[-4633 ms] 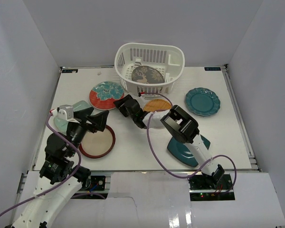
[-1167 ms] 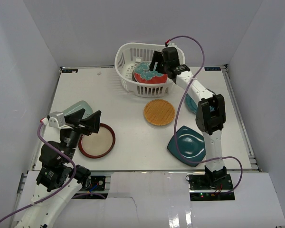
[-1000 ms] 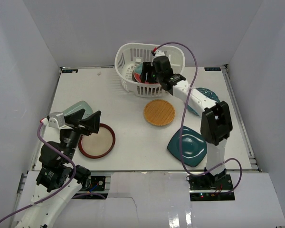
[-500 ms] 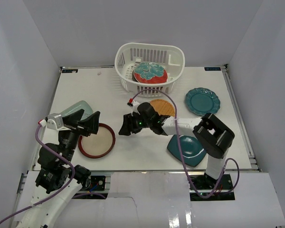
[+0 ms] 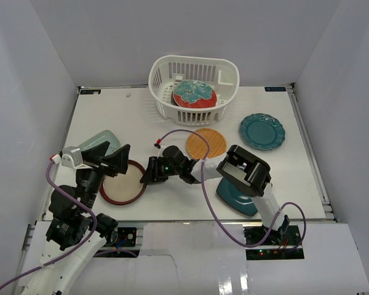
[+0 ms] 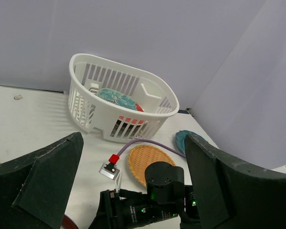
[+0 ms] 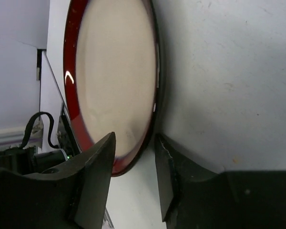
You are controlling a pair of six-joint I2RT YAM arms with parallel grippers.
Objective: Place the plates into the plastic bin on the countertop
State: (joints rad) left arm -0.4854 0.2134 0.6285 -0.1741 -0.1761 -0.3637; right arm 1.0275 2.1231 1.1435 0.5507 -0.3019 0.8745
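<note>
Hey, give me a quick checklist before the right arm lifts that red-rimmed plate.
1. Right gripper straddles the red-rimmed plate at its rim: ok.
2. Jaws clamped on that rim: not ok, they stand open.
3. Left gripper open and empty: ok.
4. Left gripper clear of the plate: ok, it is well above it.
5. Plastic bin has room over the floral plate: ok.

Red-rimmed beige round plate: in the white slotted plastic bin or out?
Out. The red-rimmed beige plate lies flat on the white tabletop, apart from the white bin; the right gripper straddles its rim.
</note>
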